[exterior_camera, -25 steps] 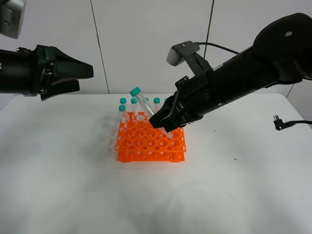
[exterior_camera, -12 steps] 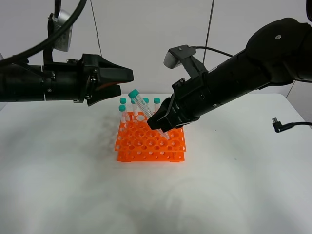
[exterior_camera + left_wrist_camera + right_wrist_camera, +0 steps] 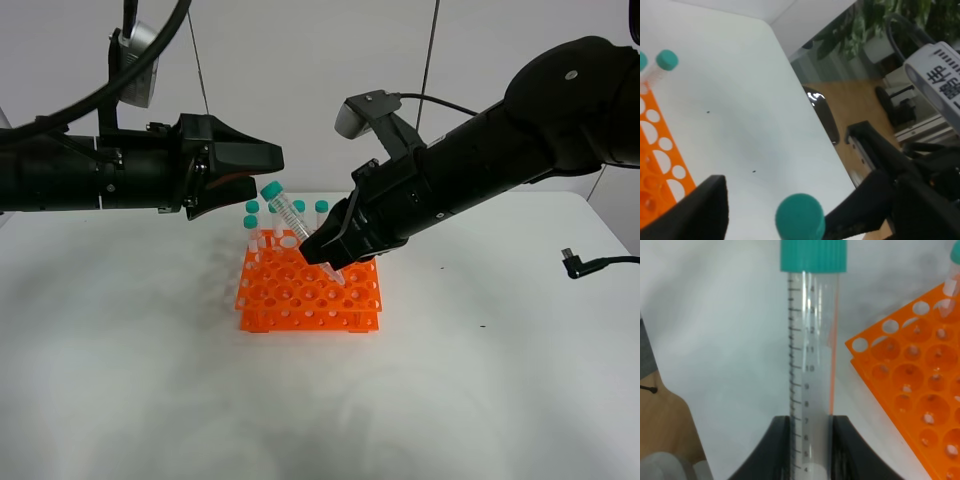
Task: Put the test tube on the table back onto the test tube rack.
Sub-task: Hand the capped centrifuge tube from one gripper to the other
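The test tube (image 3: pixel 291 222), clear with a teal cap (image 3: pixel 270 190), is held tilted over the back of the orange test tube rack (image 3: pixel 308 292). Its tip points down toward the rack's holes. My right gripper (image 3: pixel 325 250) is shut on the tube's lower part. In the right wrist view the tube (image 3: pixel 812 345) stands between the black fingers (image 3: pixel 781 445). My left gripper (image 3: pixel 266 170) is open just left of the cap. In the left wrist view the cap (image 3: pixel 800 218) sits between its jaws without touching them.
Several more teal-capped tubes (image 3: pixel 251 214) stand in the rack's back row, also in the left wrist view (image 3: pixel 666 60). A black cable with a plug (image 3: pixel 575 260) hangs in the air at the picture's right edge. The rack shows in the right wrist view (image 3: pixel 920 390).
My left arm has moved right, bringing its open gripper up to the tube's cap. My right gripper has stayed nearly still with the tube.
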`<state>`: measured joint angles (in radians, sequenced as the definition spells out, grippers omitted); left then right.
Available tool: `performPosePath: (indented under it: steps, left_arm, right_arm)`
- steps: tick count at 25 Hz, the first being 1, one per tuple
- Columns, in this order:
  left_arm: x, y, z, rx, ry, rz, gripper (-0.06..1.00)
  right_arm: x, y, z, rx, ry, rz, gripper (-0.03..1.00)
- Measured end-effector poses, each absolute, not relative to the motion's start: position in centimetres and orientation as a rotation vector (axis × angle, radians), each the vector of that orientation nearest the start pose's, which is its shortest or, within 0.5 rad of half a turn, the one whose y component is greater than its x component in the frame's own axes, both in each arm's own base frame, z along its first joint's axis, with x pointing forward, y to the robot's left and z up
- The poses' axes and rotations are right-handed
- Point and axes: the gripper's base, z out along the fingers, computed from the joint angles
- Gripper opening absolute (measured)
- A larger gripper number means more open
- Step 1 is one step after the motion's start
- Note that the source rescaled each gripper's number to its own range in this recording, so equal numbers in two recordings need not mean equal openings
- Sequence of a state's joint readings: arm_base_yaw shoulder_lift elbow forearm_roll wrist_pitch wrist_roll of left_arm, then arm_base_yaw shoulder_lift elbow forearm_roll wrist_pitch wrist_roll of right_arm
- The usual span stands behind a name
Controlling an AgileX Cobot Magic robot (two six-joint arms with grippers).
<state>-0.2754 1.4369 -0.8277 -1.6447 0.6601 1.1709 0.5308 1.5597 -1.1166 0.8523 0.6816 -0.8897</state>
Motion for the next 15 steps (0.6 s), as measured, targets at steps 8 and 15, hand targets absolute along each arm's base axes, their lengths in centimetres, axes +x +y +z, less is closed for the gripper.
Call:
performPosePath:
  steps: [8, 15]
  left_arm:
    - [26.64, -13.39, 27.01, 0.215, 2.112, -1.148, 1.0]
    - [26.42, -13.57, 27.13, 0.238, 2.107, -1.183, 1.0]
  right_arm:
    - [26.34, 20.59, 28.0, -1.036, 2.178, 0.782, 0.02]
    - [26.29, 20.62, 28.01, -1.047, 2.173, 0.787, 0.02]
